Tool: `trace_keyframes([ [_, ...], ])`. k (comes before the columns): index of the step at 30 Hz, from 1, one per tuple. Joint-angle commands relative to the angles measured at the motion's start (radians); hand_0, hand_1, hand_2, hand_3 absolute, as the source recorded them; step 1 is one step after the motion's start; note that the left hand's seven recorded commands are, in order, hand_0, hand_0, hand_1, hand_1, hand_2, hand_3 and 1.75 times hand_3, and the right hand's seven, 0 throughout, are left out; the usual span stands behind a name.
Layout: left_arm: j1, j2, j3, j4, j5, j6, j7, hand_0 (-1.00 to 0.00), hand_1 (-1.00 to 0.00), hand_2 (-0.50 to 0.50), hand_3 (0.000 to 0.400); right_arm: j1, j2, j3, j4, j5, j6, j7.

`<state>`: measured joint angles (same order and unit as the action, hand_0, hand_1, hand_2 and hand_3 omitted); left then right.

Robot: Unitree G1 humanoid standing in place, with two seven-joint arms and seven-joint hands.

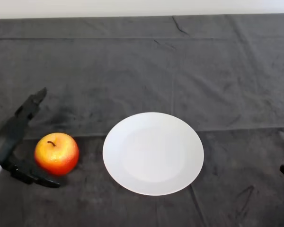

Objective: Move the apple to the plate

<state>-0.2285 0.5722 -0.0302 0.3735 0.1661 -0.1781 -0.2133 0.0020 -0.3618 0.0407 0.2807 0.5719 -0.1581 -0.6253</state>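
The robot hand (pixel 12 137) is spread open and empty around the apple's (pixel 57 153) left side; the white plate (pixel 153 153) lies just to the apple's right.

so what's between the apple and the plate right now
Nothing but a narrow strip of bare dark cloth separates the apple from the white plate, as the head view shows.
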Motion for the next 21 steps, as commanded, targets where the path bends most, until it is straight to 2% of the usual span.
trace_keyframes([
  [1,-0.054,-0.007,-0.012,0.018,0.021,0.015,0.024,0.0,0.0,0.0,0.0,0.006,0.032,-0.0108,0.043,0.0204,0.042,0.0062],
  [8,-0.054,-0.045,-0.032,0.003,0.036,0.011,0.04,0.0,0.0,0.0,0.0,0.006,0.033,-0.0129,0.043,0.0185,0.043,0.0075],
  [18,-0.086,-0.093,-0.068,0.069,0.057,-0.015,0.061,0.0,0.0,0.0,0.0,0.006,0.034,-0.0144,0.042,0.017,0.044,0.0086],
  [19,-0.09,-0.097,-0.07,0.075,0.057,-0.015,0.062,0.0,-0.25,0.13,0.1,0.006,0.034,-0.0145,0.042,0.017,0.044,0.0086],
  [20,-0.093,-0.099,-0.071,0.081,0.057,-0.014,0.062,0.0,-0.71,0.35,0.282,0.006,0.034,-0.0145,0.042,0.0169,0.044,0.0087],
  [21,-0.096,-0.101,-0.071,0.086,0.057,-0.013,0.062,0.0,-1.0,0.5,0.4,0.006,0.034,-0.0145,0.042,0.0169,0.044,0.0087],
])
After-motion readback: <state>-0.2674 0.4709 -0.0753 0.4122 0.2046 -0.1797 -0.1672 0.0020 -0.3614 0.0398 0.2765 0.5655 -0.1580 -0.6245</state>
